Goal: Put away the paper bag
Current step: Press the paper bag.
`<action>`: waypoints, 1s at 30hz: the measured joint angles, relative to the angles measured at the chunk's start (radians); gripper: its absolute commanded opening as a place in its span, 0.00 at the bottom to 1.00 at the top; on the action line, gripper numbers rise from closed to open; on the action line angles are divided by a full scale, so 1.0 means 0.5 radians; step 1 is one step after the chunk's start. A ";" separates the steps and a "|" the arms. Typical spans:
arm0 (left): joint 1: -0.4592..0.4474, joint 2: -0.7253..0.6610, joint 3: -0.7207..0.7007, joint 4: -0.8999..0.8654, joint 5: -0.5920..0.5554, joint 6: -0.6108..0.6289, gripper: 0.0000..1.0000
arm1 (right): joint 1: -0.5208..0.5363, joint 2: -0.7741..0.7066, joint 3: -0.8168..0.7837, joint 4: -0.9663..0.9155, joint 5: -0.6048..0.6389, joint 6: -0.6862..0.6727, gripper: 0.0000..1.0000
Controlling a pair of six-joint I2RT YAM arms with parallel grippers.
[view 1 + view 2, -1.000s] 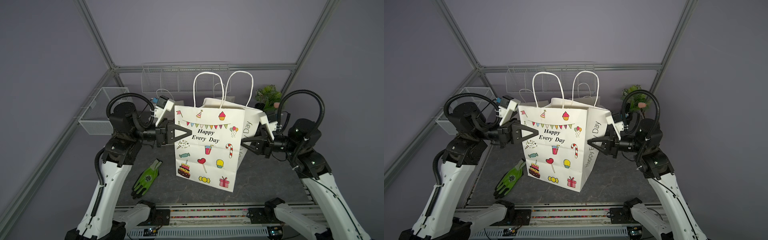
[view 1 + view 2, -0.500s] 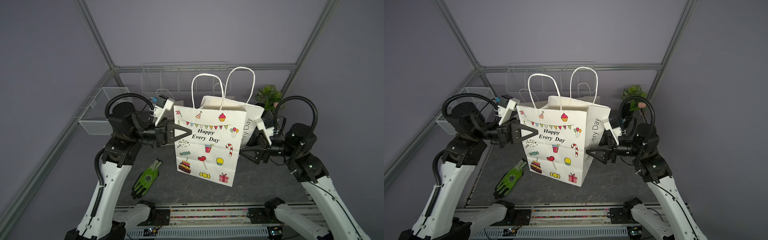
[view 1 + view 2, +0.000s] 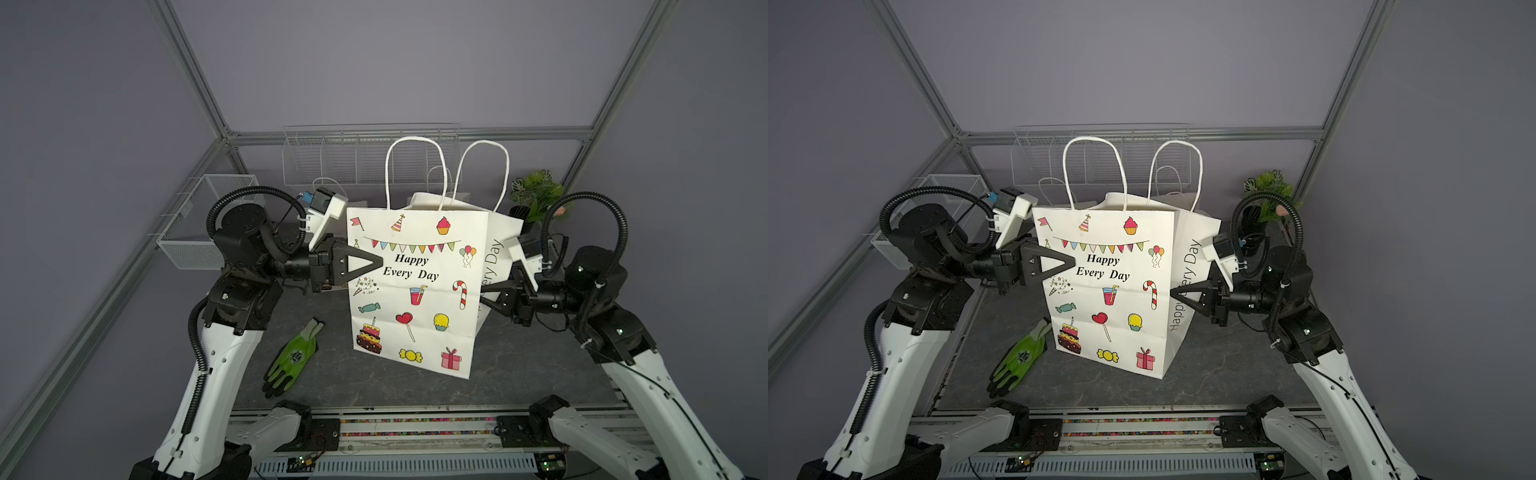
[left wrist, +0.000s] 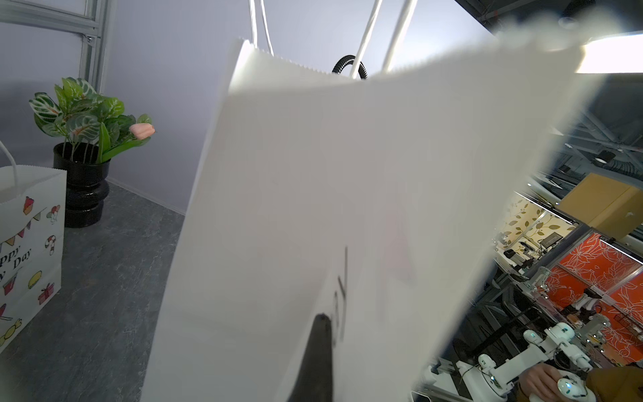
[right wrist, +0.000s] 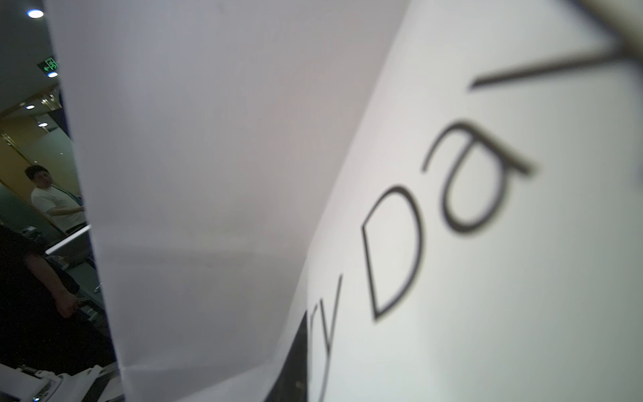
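My left gripper (image 3: pixel 376 264) is unchanged: its fingers stay pinched together on the paper bag's (image 3: pixel 415 299) upright edge, the one above the green glove (image 3: pixel 293 357). The news is on my right. A second ago my right gripper (image 3: pixel 484 293) hung partly open, just off the bag's side panel that faces away from the glove. Now it has dropped a little and come in onto the corner crease on that far side, with its fingers drawn closer. Whether they already bite the paper I can't tell, because the right wrist view shows only crease and lettering. The bag hangs upright above the table (image 3: pixel 519 374), held by my left gripper. Once both edges are held, I judge I can flatten it for stowing.
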 measured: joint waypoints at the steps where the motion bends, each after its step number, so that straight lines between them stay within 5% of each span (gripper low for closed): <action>1: 0.000 -0.001 -0.010 0.005 0.001 0.001 0.00 | 0.002 0.000 0.006 -0.002 0.039 0.001 0.89; 2: 0.000 -0.001 -0.023 0.008 0.001 0.002 0.00 | 0.002 0.001 0.014 -0.008 0.066 -0.004 0.97; 6: 0.000 0.017 -0.101 0.018 -0.001 0.036 0.00 | -0.012 0.034 0.104 -0.040 0.119 -0.037 0.89; 21: 0.000 0.182 -0.222 0.018 -0.004 0.186 0.00 | -0.218 0.192 0.234 0.420 -0.304 0.307 0.89; 30: -0.002 0.250 -0.222 0.018 -0.060 0.211 0.00 | -0.108 0.340 0.404 0.435 -0.204 0.356 0.94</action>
